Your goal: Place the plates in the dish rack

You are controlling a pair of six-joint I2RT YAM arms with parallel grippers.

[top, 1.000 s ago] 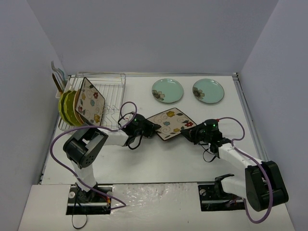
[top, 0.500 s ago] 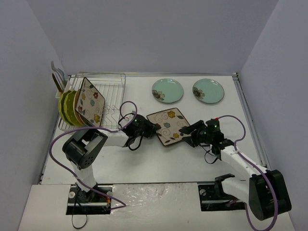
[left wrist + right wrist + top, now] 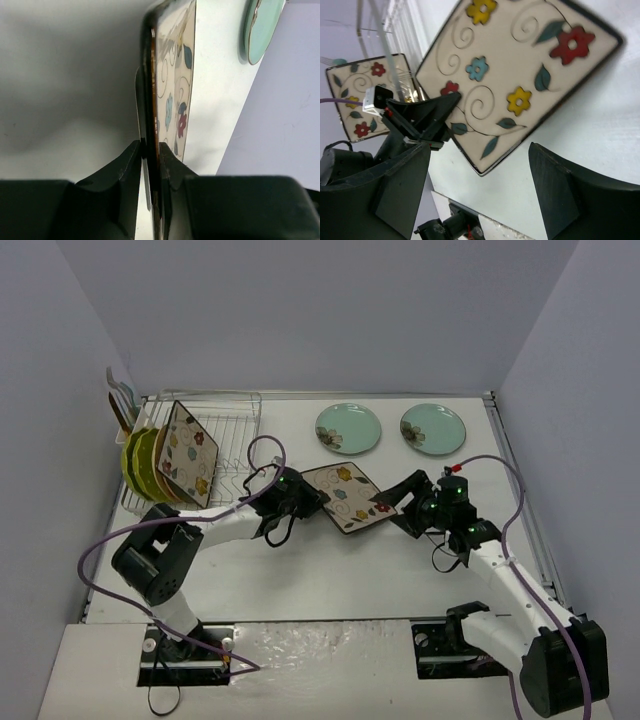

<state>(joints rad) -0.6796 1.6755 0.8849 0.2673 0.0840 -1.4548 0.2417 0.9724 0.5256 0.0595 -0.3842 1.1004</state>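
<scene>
Left fingers point(image 3: 131, 158): clamped tight on the edge of the square plate point(image 3: 348, 497), one finger on each face.
Square plate: tilted, floral face up, out in the middle of the desk point(image 3: 400, 575), just right of the rack point(image 3: 236, 422).
Right fingers point(image 3: 559, 192): spread wide and holding nothing, with the plate's corner just ahead of them.
Rack: back left of the desk. A second square plate point(image 3: 188, 452) stands upright in it, with green plates point(image 3: 132, 462) on edge beside that.
Teal plates point(image 3: 348, 428): two, flat on the desk at the back, side by side and well apart from both arms.
</scene>
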